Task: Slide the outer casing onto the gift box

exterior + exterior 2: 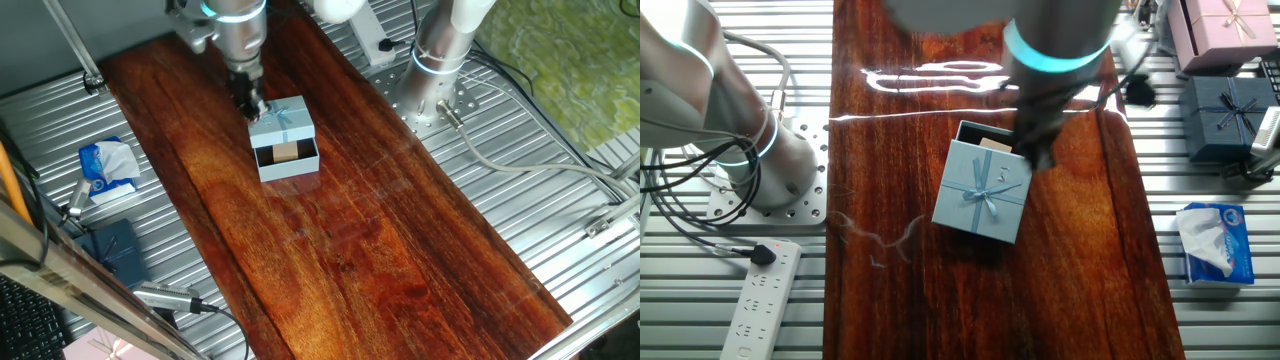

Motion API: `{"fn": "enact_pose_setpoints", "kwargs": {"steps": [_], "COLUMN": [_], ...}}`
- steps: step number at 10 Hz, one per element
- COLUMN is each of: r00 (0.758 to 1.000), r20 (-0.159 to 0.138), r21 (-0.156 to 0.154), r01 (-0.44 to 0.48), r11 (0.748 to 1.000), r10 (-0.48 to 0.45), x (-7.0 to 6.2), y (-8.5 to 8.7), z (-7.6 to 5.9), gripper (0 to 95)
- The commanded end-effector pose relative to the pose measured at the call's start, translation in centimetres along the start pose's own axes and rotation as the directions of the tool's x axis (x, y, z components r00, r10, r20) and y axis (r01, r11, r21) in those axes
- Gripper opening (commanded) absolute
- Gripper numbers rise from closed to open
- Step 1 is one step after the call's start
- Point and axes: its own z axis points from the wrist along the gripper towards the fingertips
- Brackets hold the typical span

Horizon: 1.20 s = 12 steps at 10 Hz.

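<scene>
The outer casing (283, 122), a light-blue sleeve with a pale ribbon bow on top, sits on the wooden board and covers part of the gift box. The gift box (290, 163) sticks out of the casing's near side, showing its dark lining and the tan block (286, 152). In the other fixed view the casing (982, 192) hides most of the box (985, 136), which shows only at the casing's far edge. My gripper (251, 104) points down at the casing's far left corner, well above it. Its fingers look shut and hold nothing. It also shows in the other fixed view (1038, 152).
A tissue pack (108, 170) and a dark navy flat box (112, 250) lie on the metal table left of the board. A pale pink box (1225, 25) stands beside the navy box (1225, 115). The arm's base (440, 60) and a power strip (760, 300) are on the other side.
</scene>
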Motion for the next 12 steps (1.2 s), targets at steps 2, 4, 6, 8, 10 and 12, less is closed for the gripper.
{"fn": "enact_pose_setpoints", "kwargs": {"steps": [2, 4, 6, 8, 10, 12], "r00": [1.000, 0.999, 0.999, 0.999, 0.999, 0.999], "r20": [-0.005, 0.000, -0.003, -0.004, -0.005, 0.001], "r21": [-0.006, -0.004, -0.001, 0.001, 0.003, -0.001], "r01": [0.029, 0.038, 0.046, 0.043, 0.041, 0.041], "r11": [1.000, 0.999, 0.999, 0.999, 0.999, 0.999], "r10": [-0.029, -0.038, -0.046, -0.043, -0.041, -0.041], "x": [3.28, 3.31, 3.32, 3.33, 3.33, 3.25], "y": [-3.07, -3.06, -3.06, -3.07, -3.07, -3.03], "z": [1.49, 1.54, 1.52, 1.51, 1.50, 1.61], "gripper": [0.0, 0.0, 0.0, 0.0, 0.0, 0.0]}}
